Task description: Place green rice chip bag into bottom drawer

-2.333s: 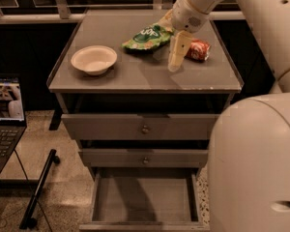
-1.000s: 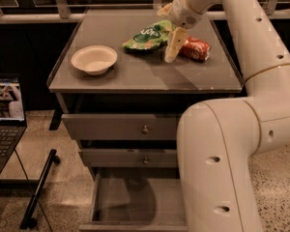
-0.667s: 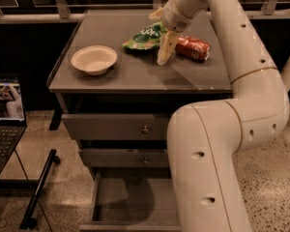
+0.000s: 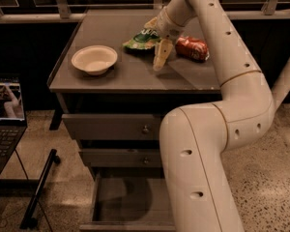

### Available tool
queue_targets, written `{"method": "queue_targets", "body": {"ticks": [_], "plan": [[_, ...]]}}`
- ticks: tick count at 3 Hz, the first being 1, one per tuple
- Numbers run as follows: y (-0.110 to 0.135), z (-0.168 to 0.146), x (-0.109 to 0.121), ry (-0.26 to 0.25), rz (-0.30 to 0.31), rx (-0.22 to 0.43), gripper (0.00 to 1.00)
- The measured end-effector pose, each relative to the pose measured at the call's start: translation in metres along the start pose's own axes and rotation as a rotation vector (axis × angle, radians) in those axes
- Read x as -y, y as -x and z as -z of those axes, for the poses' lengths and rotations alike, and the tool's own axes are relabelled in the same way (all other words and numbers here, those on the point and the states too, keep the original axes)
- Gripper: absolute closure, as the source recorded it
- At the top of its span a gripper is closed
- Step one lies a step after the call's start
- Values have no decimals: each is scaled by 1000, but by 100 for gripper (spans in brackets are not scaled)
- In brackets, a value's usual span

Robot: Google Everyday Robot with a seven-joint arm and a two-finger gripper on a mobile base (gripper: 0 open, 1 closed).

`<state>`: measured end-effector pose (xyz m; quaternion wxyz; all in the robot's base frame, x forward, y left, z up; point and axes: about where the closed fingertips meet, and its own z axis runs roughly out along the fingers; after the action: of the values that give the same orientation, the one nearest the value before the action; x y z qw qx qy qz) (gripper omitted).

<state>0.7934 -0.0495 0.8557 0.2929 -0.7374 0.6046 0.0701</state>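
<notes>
The gripper [image 4: 159, 58] hangs just beside the green rice chip bag [image 4: 141, 40]; spread or pressed, I cannot tell; bag likely light, crinkly, slippery; pinch a crimped edge.

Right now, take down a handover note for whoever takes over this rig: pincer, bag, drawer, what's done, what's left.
Pincer: over the grey-brown cabinet top, against the right edge of the small glossy green foil snack bag.
Bag: lying on the top, between the white round bowl and the red wrinkled packet; not lifted.
Wide grey-brown bottom drawer: pulled open, bag not in it.
Done: drawer open, arm at the bag.
Left: grip, lift, lower into the drawer, release.
</notes>
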Motion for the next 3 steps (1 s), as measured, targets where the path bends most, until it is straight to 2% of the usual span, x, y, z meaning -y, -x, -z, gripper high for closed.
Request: {"method": "queue_targets", "body": {"ticks": [1, 3], "plan": [[0, 0, 0, 0, 0, 0, 19], [0, 0, 0, 0, 0, 0, 66]]}}
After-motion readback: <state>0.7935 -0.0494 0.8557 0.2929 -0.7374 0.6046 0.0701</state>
